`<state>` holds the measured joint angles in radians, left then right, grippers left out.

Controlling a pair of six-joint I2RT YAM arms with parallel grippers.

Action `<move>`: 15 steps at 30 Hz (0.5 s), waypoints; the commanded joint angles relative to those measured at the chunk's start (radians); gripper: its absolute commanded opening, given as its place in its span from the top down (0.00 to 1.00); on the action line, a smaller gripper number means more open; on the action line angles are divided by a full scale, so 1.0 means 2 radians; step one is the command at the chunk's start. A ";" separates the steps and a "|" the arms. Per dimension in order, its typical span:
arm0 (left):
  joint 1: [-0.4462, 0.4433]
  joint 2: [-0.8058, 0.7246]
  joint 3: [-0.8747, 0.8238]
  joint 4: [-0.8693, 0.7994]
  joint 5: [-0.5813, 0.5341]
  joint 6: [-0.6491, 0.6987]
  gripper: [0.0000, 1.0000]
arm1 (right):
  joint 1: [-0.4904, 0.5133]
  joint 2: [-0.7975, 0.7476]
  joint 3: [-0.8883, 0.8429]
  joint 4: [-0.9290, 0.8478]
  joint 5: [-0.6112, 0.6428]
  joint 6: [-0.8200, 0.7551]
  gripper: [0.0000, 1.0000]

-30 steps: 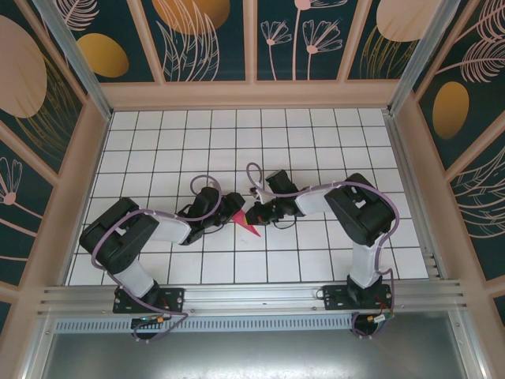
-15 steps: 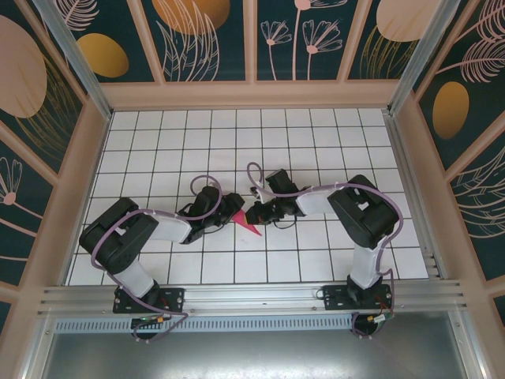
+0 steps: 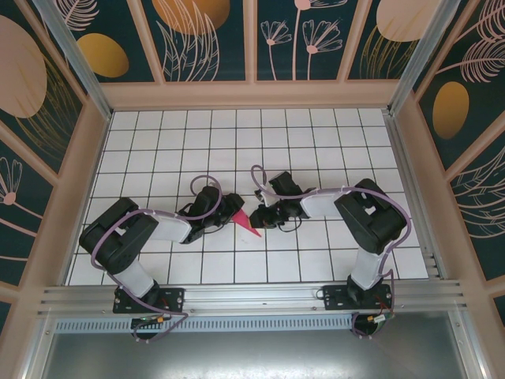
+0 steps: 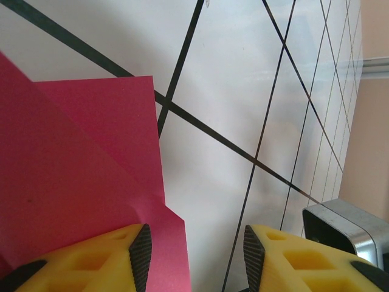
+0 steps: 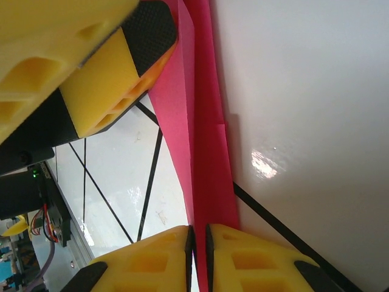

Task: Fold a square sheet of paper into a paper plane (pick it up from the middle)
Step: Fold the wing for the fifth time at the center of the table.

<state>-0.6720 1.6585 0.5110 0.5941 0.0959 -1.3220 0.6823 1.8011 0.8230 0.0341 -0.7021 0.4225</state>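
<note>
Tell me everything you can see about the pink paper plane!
The paper plane is a narrow magenta-pink dart of thin, matte paper, folded into flat layers with sharp creases. It lies on the white gridded table between the two arms, its point aimed toward the near edge. One finger of the open left claw sits over it. The right claw has its fingers close on either side of one long fold.
</note>
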 commanded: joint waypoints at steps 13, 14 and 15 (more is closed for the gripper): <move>0.009 0.014 -0.008 -0.054 -0.022 0.008 0.53 | 0.000 0.007 -0.013 -0.032 0.032 -0.006 0.89; 0.009 0.014 -0.008 -0.054 -0.022 0.008 0.53 | 0.000 0.005 -0.012 -0.034 0.029 -0.007 0.88; 0.009 0.015 -0.007 -0.054 -0.021 0.007 0.53 | 0.000 0.003 -0.014 -0.034 0.027 -0.006 0.88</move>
<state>-0.6720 1.6585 0.5110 0.5938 0.0959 -1.3216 0.6823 1.8126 0.8215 0.0269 -0.6777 0.4179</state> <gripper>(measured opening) 0.472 0.115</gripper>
